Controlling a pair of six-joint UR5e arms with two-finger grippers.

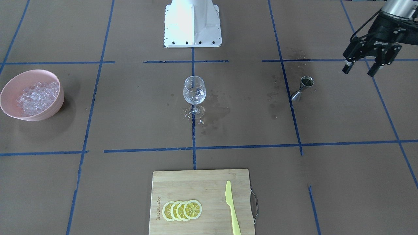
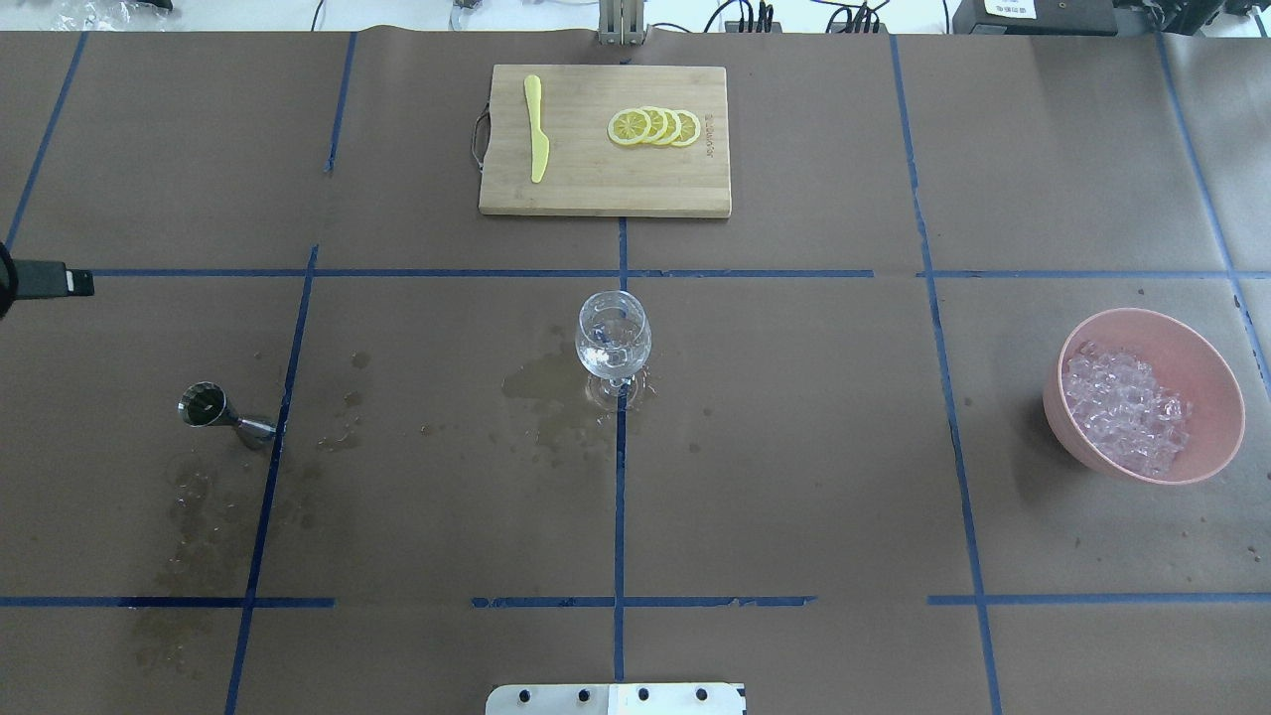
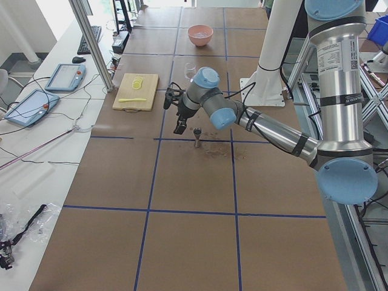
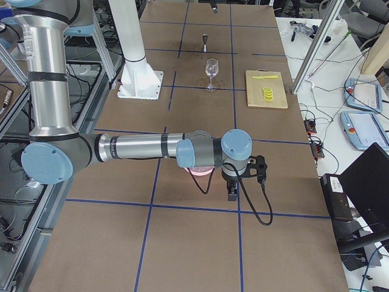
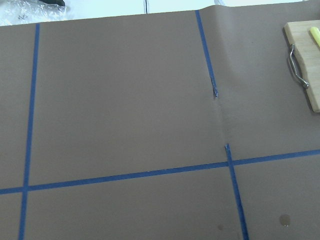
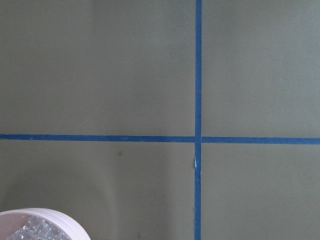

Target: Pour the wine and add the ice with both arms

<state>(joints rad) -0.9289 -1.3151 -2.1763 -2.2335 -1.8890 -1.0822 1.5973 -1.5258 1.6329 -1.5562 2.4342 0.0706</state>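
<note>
Steel cone jigger (image 1: 302, 88), clear stemmed glass (image 1: 194, 93), matte pink bowl (image 1: 56, 108) on brown paper (image 1: 130, 107).
Left gripper (image 1: 359, 71) hangs open and empty near the jigger's dark wine (image 1: 307, 80); glassy ice (image 1: 37, 97) is heaped in the bowl just beside the right gripper (image 4: 233, 193), which is open too.

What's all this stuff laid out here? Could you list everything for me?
wine glass: one, clear, standing mid-table
jigger: one, steel, upright on the robot's left side
wine: small dark measure, in the jigger's top cup
bowl: one, pink, robot's right side
ice: heap, clear, in the bowl
cutting board: one, wooden, edge opposite the robot
lemon slices: four, yellow, overlapping on the board
knife: one, yellow-green, on the board
base block: one, white
left gripper: black, open, empty, near the jigger
right gripper: black, beside the bowl, open
</note>
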